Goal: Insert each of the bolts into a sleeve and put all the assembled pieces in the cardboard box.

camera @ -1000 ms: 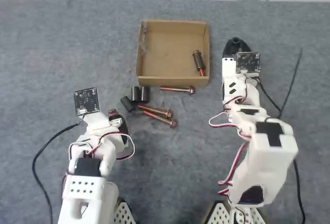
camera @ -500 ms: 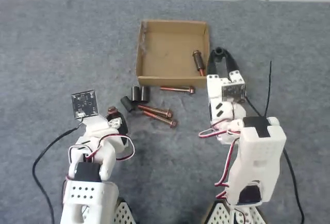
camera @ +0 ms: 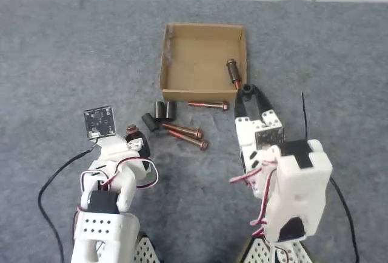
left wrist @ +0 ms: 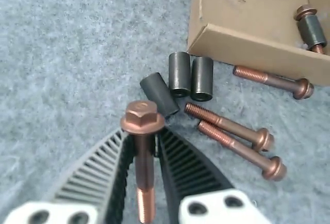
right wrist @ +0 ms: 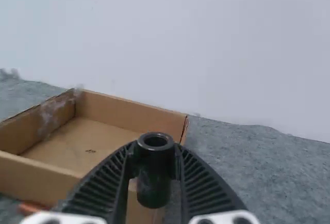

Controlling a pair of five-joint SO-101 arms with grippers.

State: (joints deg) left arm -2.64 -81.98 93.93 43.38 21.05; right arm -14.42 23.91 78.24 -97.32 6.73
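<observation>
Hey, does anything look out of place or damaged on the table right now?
Nothing stands out. The left gripper holds a bolt, the right gripper a sleeve, and one assembled piece lies in the cardboard box.

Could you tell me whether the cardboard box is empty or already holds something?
Not empty. The cardboard box holds one bolt in its sleeve, lying on the floor of the box close to one side wall.

We see two white plastic arms. The left arm (camera: 104, 205) carries a square circuit board (camera: 100, 122), looping red and white wires (camera: 150, 178) and a black cable (camera: 43, 193). The right arm (camera: 298, 196) shows black patches (camera: 315, 153). The left gripper (left wrist: 145, 135) and right gripper (right wrist: 154, 150) have ribbed black jaws on white mounts.
</observation>
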